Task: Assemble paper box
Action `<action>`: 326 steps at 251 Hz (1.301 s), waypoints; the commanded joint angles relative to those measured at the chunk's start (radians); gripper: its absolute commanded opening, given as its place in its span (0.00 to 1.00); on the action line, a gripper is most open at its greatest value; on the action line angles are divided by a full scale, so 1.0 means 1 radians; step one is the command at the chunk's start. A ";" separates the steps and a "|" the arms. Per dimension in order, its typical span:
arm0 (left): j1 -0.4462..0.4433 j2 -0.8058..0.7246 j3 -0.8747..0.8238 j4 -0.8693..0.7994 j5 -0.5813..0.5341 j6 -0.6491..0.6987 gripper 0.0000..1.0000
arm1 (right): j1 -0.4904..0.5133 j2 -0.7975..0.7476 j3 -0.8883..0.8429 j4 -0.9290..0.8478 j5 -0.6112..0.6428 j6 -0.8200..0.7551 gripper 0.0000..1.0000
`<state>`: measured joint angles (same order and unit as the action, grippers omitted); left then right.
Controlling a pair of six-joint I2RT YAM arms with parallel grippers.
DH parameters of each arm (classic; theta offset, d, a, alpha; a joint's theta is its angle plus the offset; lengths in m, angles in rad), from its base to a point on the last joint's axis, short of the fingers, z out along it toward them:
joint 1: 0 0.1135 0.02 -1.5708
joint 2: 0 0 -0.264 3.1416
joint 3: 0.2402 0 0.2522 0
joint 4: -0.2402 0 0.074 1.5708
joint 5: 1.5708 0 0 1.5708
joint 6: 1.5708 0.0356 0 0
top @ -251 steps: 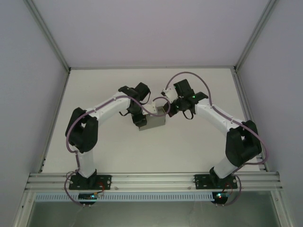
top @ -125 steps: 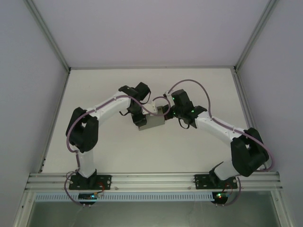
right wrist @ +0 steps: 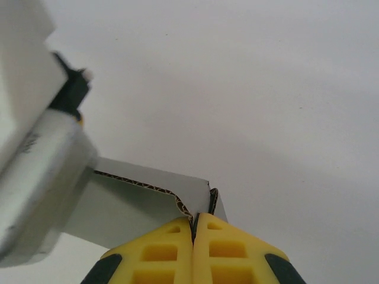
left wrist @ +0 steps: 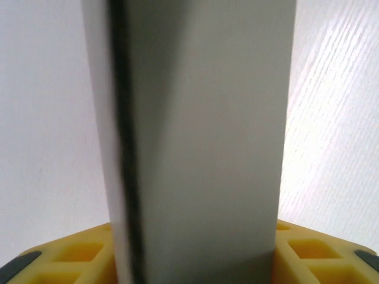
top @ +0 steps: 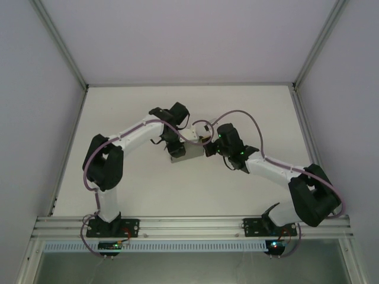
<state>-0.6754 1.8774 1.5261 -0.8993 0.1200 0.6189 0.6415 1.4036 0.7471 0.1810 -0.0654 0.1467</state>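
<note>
Where right gripper (right wrist: pixel 193 222) closes, paper box (right wrist: pixel 136 207) edge

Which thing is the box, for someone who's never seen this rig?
Start at the white table and look near its middle. Held between the left gripper and right gripper is the box, small and grey. Plain cardboard sets it apart from the black grippers on either side.
</note>
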 commanded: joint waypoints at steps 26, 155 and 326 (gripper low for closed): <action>-0.008 -0.046 -0.005 0.058 0.029 -0.012 0.76 | 0.032 0.002 0.061 -0.205 0.063 0.044 0.00; -0.007 -0.426 -0.307 0.284 -0.178 -0.342 1.00 | 0.064 0.026 0.162 -0.382 0.183 0.170 0.00; -0.008 -0.452 -0.390 0.244 -0.200 -0.664 0.43 | 0.114 0.123 0.323 -0.556 0.276 0.236 0.00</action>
<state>-0.6762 1.4338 1.1530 -0.6518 -0.0952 -0.0101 0.7471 1.5005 1.0504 -0.2932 0.1925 0.3599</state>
